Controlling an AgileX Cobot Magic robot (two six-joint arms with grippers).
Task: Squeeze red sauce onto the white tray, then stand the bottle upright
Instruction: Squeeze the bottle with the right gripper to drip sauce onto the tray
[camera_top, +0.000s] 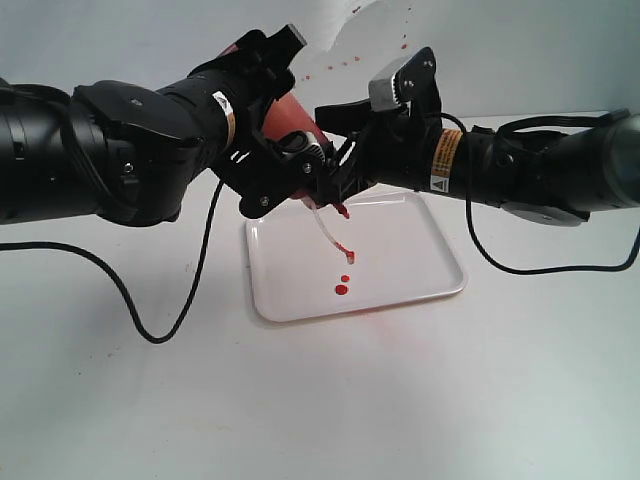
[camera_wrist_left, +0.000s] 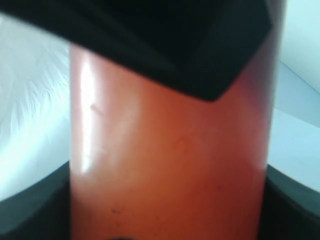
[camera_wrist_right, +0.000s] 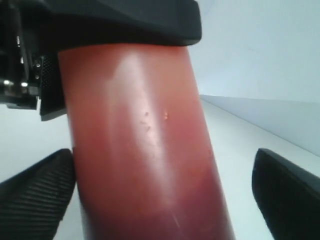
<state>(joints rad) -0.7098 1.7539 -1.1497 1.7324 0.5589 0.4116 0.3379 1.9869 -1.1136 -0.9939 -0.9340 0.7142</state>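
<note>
A translucent orange-red plastic squeeze bottle (camera_top: 290, 118) hangs tilted in the air over the back left corner of a flat white rectangular plastic tray (camera_top: 410, 250), nozzle end pointing down. Its small tethered cap (camera_top: 349, 257) dangles on a clear strip above the tray. The left hand (camera_top: 298, 110) pinches the bottle's body. In the left wrist view the dark pads sit against both sides of the orange wall.

The right hand (camera_top: 336, 150) reaches in from the other side and is spread around the darker red part of the bottle. In the right wrist view one ribbed black pad (camera_wrist_right: 40, 195) touches the bottle, while the other pad (camera_wrist_right: 290, 195) stands clear of it.

On the tray lies a small glossy blob of bright red sauce (camera_top: 341, 290), with a smaller drop just beside it. The tray rests flat on the white desk (camera_top: 450, 400). A black cable (camera_top: 170, 300) loops across the desk to the left of the tray.
</note>
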